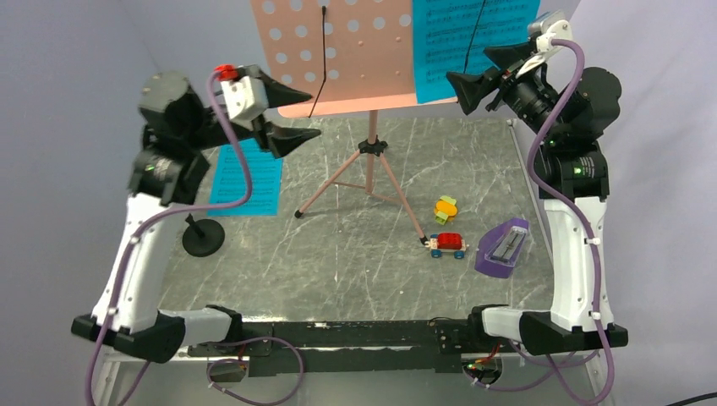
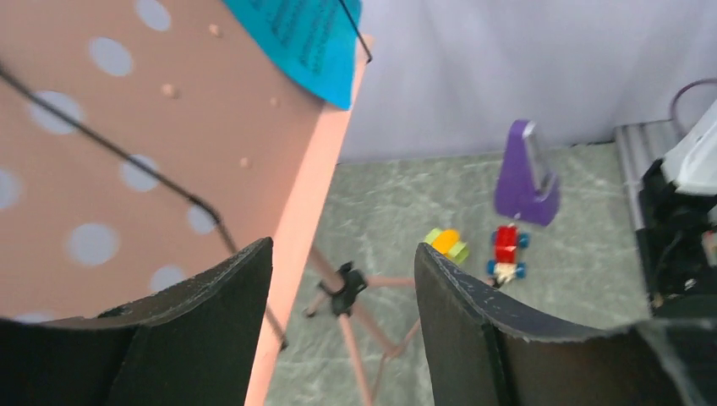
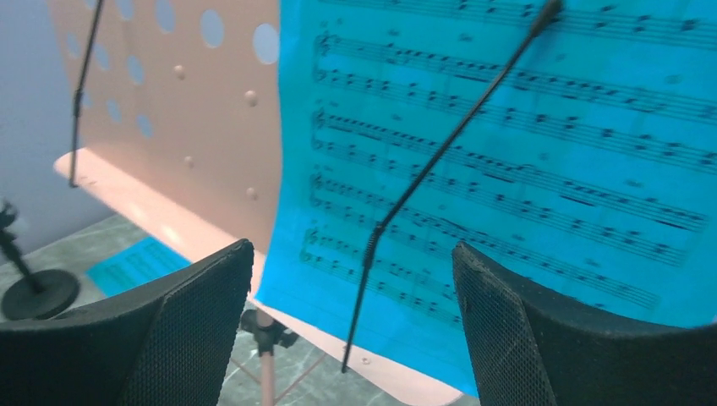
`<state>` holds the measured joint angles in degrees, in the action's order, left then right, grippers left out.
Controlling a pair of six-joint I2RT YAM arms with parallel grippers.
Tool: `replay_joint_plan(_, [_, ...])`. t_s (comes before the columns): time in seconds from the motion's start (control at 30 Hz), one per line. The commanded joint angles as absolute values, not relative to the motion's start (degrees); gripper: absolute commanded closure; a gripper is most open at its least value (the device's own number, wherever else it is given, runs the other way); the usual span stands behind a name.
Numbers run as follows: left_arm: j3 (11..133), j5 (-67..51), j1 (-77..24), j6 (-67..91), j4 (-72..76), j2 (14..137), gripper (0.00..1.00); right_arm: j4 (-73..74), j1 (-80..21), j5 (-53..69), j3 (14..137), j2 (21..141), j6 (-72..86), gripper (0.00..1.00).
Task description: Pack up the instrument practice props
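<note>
A grey marbled tabletop is shown. At its middle a salmon-pink music stand is set up on its tripod, with a cyan sheet-music page held on the desk's right half. A second page is laid flat at the left. The left hand is held apart around the desk's lower left edge. The right hand is held apart before the clipped page. A purple metronome is placed near right, beside a red toy car and a yellow-orange toy.
</note>
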<state>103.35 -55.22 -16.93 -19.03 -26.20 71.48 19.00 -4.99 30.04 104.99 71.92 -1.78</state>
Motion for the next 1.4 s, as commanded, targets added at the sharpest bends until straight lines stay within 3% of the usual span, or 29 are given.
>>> replay_joint_plan(0.0, [95.7,-53.5,-24.1,6.7,3.4,74.8,0.33,10.6,-3.2,41.6,102.4,71.3,3.9,0.12])
replay_joint_plan(0.23, [105.4,-40.1,-33.9,10.4,11.0,84.4,0.17,3.5,-1.6,48.1,102.4,74.0,9.7,0.11])
replay_joint_plan(0.53, [116.9,-20.4,-38.3,18.3,13.7,94.1,0.12,-7.8,-0.6,56.6,100.0,77.0,19.1,0.06])
replay_joint_plan(1.13, [119.6,-12.6,-42.0,17.5,13.4,98.9,0.1,-16.9,-0.4,67.9,95.7,73.7,20.4,0.08])
replay_joint_plan(1.37, [117.1,-16.6,-41.9,18.1,16.2,98.4,0.14,-18.8,-0.5,68.6,95.9,74.4,22.0,0.08])
